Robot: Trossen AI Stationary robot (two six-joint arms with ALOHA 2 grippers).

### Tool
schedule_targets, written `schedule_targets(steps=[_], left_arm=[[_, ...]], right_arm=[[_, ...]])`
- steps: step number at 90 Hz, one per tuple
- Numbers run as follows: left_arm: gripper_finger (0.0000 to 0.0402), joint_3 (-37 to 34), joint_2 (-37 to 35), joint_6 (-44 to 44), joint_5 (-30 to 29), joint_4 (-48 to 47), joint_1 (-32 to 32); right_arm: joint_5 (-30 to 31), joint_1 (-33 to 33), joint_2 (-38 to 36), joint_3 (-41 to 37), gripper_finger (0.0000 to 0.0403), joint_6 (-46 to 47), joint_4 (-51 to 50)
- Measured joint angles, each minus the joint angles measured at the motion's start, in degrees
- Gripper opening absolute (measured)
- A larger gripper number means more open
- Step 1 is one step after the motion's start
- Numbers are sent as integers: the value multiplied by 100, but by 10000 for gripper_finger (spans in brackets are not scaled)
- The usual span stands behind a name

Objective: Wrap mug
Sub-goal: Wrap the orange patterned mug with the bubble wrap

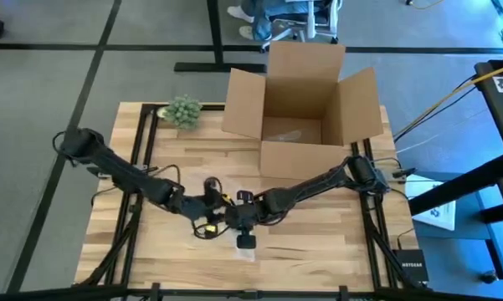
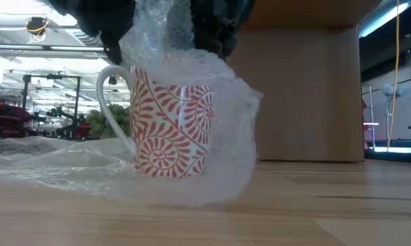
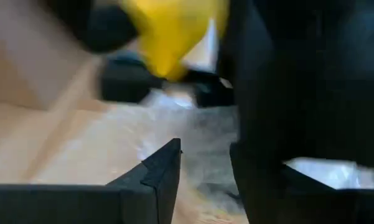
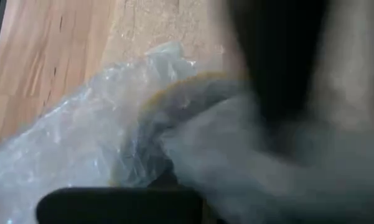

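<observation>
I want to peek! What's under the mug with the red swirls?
The mug stands on bubble wrap, which spreads over the wooden table and climbs up one side of the mug. The mug's bottom and the wrap directly beneath it are hidden.

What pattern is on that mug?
Red-orange swirling fern-like spirals on white, seen best in the low view on the mug.

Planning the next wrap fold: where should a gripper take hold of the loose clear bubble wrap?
Probably the free sheet of clear bubble wrap lying flat on the wooden table, handle side of the upright white mug with red swirls. Come from above and pinch its edge; the rest already hugs the mug.
</observation>
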Motion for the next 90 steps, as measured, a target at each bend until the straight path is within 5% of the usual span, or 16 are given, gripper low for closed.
schedule_targets(steps=[17,42,52,90], left_arm=[[125,23,427,-155,-102,85,-26],[125,17,416,-190,-94,35,-47],[125,12,427,-174,-81,92,-57],[125,13,436,-97,16,266,-95]], right_arm=[[-36,0,-4,219,1,-4,-388],[-33,6,-24,1891,1,-282,-2577],[288,4,-20,2245,1,-298,-2652],[190,1,155,682,1,-2,-1075]])
